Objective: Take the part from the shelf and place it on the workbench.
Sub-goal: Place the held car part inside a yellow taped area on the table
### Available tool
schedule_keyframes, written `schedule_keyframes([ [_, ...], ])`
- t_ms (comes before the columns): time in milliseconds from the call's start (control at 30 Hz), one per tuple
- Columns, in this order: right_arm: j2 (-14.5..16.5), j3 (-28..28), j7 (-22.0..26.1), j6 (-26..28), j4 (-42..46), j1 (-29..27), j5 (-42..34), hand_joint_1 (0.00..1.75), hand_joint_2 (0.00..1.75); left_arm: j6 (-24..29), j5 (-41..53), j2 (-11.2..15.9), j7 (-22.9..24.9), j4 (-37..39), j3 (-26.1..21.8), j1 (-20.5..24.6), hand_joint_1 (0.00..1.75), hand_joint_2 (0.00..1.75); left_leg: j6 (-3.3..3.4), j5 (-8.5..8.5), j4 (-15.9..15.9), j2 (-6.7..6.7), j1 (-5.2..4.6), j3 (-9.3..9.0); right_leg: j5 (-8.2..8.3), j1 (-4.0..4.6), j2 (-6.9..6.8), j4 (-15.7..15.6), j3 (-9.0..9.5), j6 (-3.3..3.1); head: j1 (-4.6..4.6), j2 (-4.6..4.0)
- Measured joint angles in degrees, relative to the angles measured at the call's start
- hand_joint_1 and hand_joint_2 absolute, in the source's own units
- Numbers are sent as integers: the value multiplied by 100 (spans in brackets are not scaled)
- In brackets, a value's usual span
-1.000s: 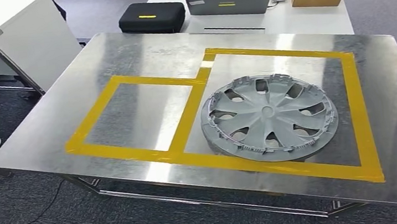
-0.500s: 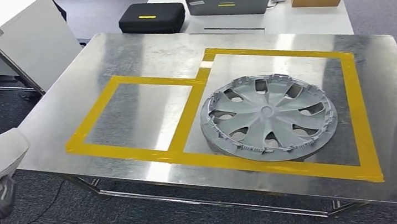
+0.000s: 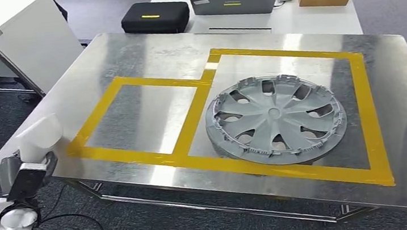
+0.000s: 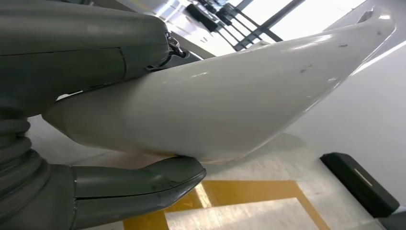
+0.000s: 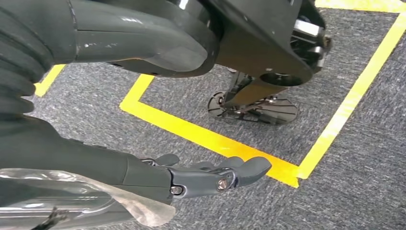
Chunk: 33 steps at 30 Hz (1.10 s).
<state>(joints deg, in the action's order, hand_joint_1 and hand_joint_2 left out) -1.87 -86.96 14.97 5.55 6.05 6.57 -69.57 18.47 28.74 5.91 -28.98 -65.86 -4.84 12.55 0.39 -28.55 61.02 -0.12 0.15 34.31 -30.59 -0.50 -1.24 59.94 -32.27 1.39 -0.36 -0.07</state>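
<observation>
Raised since the earlier frame, the left hand (image 3: 25, 175) now holds the white part (image 3: 41, 138), clamped between thumb and fingers, at the workbench's (image 3: 143, 55) near left corner, while the right hand (image 5: 158, 167) hangs with fingers apart, holding nothing.

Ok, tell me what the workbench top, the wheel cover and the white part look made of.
Workbench top: seemingly bare sheet metal, with streaky dull reflections.
Wheel cover: likely moulded plastic, matt silver-grey.
White part: probably glossy painted plastic, with sharp highlights and small scuffs.
</observation>
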Motion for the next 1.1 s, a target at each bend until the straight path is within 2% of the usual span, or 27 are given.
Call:
schedule_keyframes([
  [300, -16, -95, -49, -30, 0, 59, 54, 0, 175, 50, 339, 20, 151, 319, 568, 425, 175, 175, 6, -468, 1159, 0, -4, 689, -485, -2, 0, 1173, -688, 2, 3, 0],
  [533, -16, -138, -50, -34, 1, 96, 76, 0, 175, 75, 501, 18, 256, 434, 809, 584, 175, 175, 4, -723, 1755, 1, -4, 1011, -757, -3, -2, 1767, -1009, 6, -2, 0],
  [767, -16, -176, -53, -73, 22, 134, 191, 0, 175, 180, 695, 1, 389, 618, 1061, 730, 175, 175, 2, -865, 2061, 1, -6, 1165, -902, -3, -2, 2072, -1161, 5, -2, 0],
  [967, -16, -182, -50, -98, 31, 121, 259, 0, 175, 236, 729, 0, 389, 672, 1166, 775, 175, 175, 3, -857, 2018, 1, -6, 1144, -896, -3, -2, 2028, -1137, 9, -3, 0],
  [1100, -16, -192, -51, -111, 31, 116, 274, 0, 175, 250, 765, -2, 389, 698, 1214, 779, 175, 175, 6, -816, 1860, 1, -6, 1027, -854, -3, -2, 1868, -1019, 18, -3, 0],
])
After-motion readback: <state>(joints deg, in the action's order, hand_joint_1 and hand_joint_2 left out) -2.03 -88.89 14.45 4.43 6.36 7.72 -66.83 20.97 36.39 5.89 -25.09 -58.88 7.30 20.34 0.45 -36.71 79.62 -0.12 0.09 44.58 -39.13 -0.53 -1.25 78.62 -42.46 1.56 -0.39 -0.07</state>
